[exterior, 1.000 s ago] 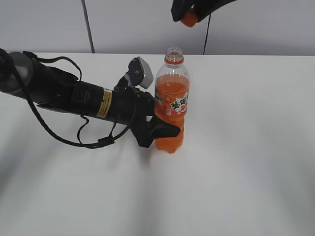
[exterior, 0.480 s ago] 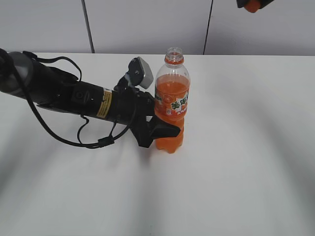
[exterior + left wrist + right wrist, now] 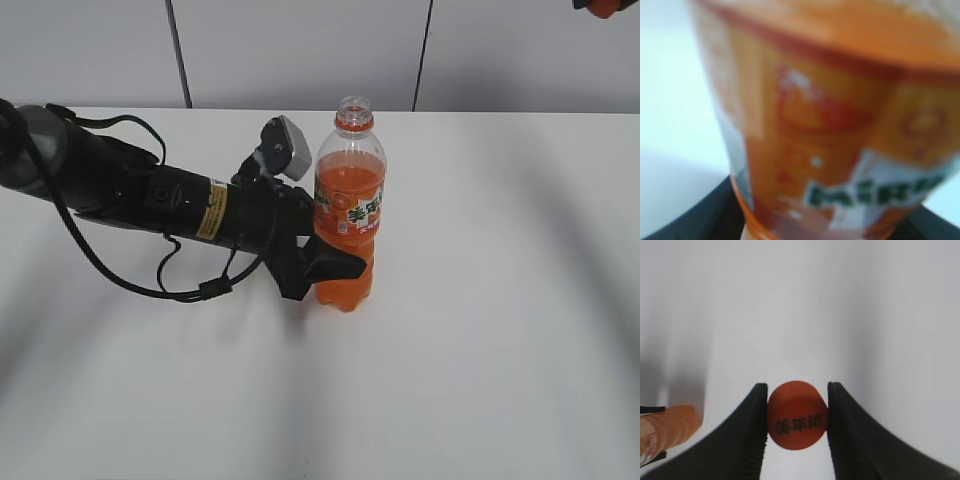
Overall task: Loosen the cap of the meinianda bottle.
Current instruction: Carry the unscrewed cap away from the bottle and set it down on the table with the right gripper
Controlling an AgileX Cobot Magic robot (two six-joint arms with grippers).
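Cap (image 3: pixel 797 414) was off bottle (image 3: pixel 349 215), pinched between right gripper (image 3: pixel 797 425) fingers, carried right since a second ago, now nearly out of exterior view at top right corner. Bottle neck open; loosening done, judged. Bottle stood upright on table (image 3: pixel 500 300), left gripper (image 3: pixel 325 260) clamped around its lower body.

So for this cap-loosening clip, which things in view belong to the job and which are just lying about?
Part of the job:
- meinianda bottle, uncapped, clamped by left gripper
- cap, held in right gripper

Lying about:
- nothing, only the white table
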